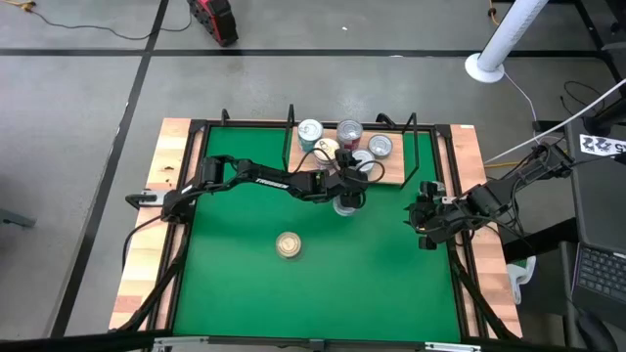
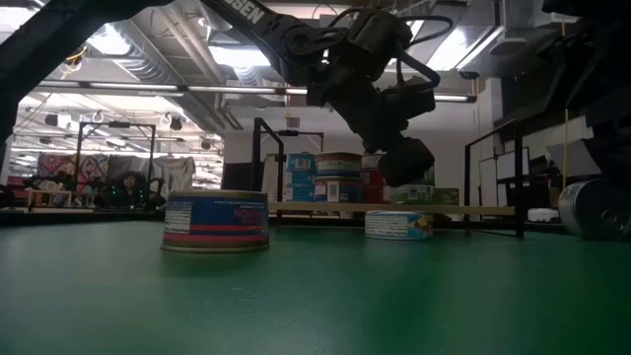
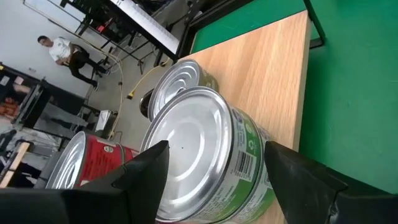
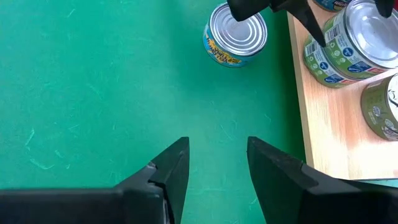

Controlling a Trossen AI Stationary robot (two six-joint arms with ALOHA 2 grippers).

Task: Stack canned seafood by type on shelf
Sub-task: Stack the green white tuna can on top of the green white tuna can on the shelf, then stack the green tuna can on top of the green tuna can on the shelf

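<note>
The shelf (image 1: 393, 176) stands at the mat's far edge and carries several tins. My left gripper (image 1: 346, 164) reaches over its near edge and is part open at a green-labelled tin (image 3: 205, 155). Beside that tin on the board are a second green tin (image 3: 183, 78) and a red one (image 3: 93, 162). Besides one on its side at the right edge, two tins sit on the green mat. One has a teal and yellow label (image 4: 235, 34) and lies just in front of the shelf. The other has a blue and red label (image 2: 216, 221) and lies nearer the mat's middle (image 1: 288, 244). My right gripper (image 4: 217, 149) hovers open over the mat's right side. My left gripper has its two fingers apart at the green tin, one on each side just below the lid. The fingers (image 4: 314, 32) slant down from the near left. The tin stands upright with its base on a third green tin.
Black wire rails (image 1: 290, 127) frame the shelf's sides and back. An olive-labelled tin (image 4: 380, 109) sits on the board's right part. Pale wooden planks (image 1: 156, 196) edge the mat. Open green mat lies between the two upright loose tins and the near edge. A person (image 3: 62, 50) stands far behind.
</note>
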